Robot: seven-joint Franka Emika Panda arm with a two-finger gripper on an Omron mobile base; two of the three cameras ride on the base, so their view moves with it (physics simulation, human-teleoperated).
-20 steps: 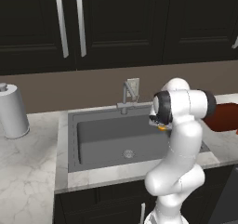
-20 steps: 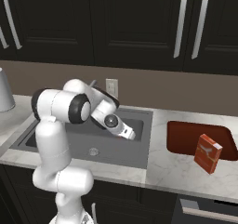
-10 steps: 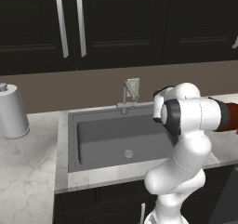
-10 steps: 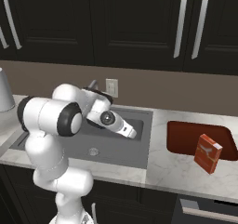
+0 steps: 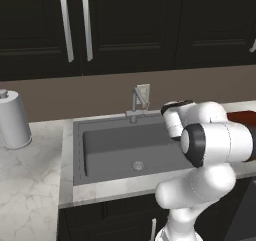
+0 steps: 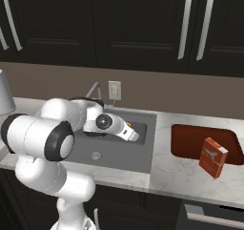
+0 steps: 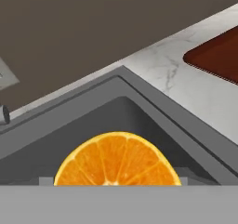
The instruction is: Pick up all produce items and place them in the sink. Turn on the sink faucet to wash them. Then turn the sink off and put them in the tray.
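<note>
The orange half [image 7: 117, 159] fills the bottom centre of the hand view, cut face toward the camera, sitting right at the finger line, so it looks gripped between jaws spread wide around it rather than lying loose. Behind it, toward twelve o'clock, the sink [image 7: 139, 108] shows its far corner, so the fruit hangs over the basin. The tray [image 7: 217, 58] lies at about two o'clock, across a strip of marble counter [image 7: 176, 76]. In the right base view the gripper [image 6: 132, 134] points toward the tray [image 6: 190, 141] over the sink's right part. The faucet [image 5: 136, 101] stands behind the basin. The next move probably needs a carry across to the tray before the descent and release.
</note>
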